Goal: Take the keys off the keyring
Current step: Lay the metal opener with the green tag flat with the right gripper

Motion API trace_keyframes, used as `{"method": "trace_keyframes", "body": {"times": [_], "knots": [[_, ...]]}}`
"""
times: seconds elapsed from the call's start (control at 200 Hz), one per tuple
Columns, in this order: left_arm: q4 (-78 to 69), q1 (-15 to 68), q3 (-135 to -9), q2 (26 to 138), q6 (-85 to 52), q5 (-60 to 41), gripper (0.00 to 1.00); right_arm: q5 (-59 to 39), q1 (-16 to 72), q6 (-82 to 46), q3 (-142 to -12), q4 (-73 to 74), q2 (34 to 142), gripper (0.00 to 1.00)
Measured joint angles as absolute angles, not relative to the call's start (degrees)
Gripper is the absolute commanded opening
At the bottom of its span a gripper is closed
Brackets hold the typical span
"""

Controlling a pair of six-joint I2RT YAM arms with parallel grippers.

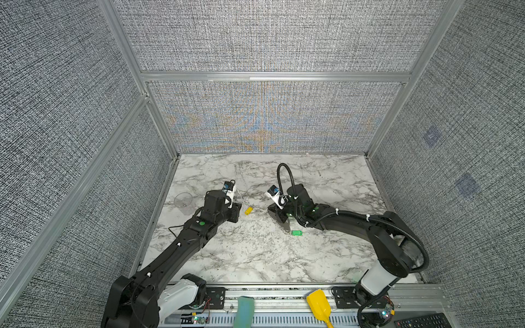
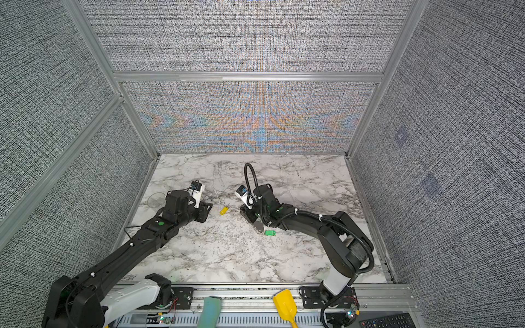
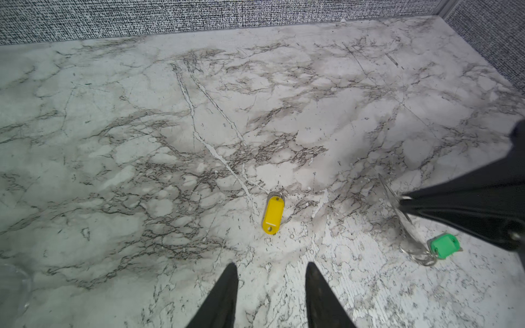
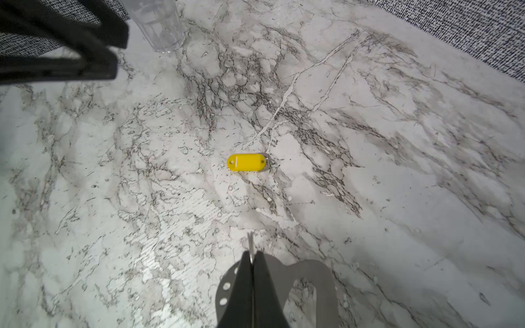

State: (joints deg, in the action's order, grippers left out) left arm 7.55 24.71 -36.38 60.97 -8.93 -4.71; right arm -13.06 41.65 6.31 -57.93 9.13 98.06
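1. The clear glass [image 1: 183, 200] stands at the left of the marble table [image 1: 255, 255], close beside your left arm in both top views. A wide swing of that arm can knock it over.
2. Your left gripper [image 3: 272, 272] hangs left of centre, jaws partly apart and empty. If it drops straight down from here, the fingertips land short of either tag and close on bare marble.
3. The yellow key tag [image 1: 249, 210] lies flat just right of that gripper, free of the keyring. It counts as done, so a low sweep across it can only push it away or under the other arm.
4. Your right gripper [image 4: 252, 264], right of centre, is pinched tight on the keyring [image 4: 312, 271] and holds the thin plate near one edge. A sideways tug can twist the plate out of that narrow hold.
5. The green key tag [image 1: 296, 233] rests at the keyring's lower right. Its small metal ring looks hooked to the loop, though you cannot be sure from these views. Pulling it the wrong way can jam the ring, and the small tag may slide on the smooth marble when pinched.
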Motion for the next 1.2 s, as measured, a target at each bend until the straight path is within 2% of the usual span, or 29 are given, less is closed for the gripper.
{"method": "trace_keyframes", "body": {"times": [0.17,0.545,0.635,0.745,0.845,1.061,1.201], "knots": [[4.3,24.7,-33.6,58.2,-8.6,-6.1,0.41,-12.6,41.6,8.4,-66.2,3.4,105.4,0.0],[2.9,24.7,-33.3,59.4,-7.9,-7.7,0.41,-12.6,40.2,11.5,-79.0,-6.4,117.2,0.02],[2.5,24.7,-33.3,60.0,-7.7,-8.0,0.41,-12.6,39.7,11.9,-81.5,-7.8,119.2,0.08],[2.6,24.7,-33.9,60.4,-7.2,-9.0,0.41,-12.7,39.4,12.3,-84.2,-10.0,120.9,0.25],[2.5,24.7,-34.7,60.6,-6.3,-9.8,0.41,-14.0,39.0,12.7,-86.9,-12.4,121.2,0.35],[2.8,24.8,-36.5,61.2,-5.5,-11.4,0.41,-14.1,38.4,13.8,-89.6,-18.5,116.8,0.39],[2.8,24.8,-37.6,61.5,-4.7,-13.5,0.41,-13.3,38.6,14.7,-84.3,-21.6,109.2,0.4]]}}
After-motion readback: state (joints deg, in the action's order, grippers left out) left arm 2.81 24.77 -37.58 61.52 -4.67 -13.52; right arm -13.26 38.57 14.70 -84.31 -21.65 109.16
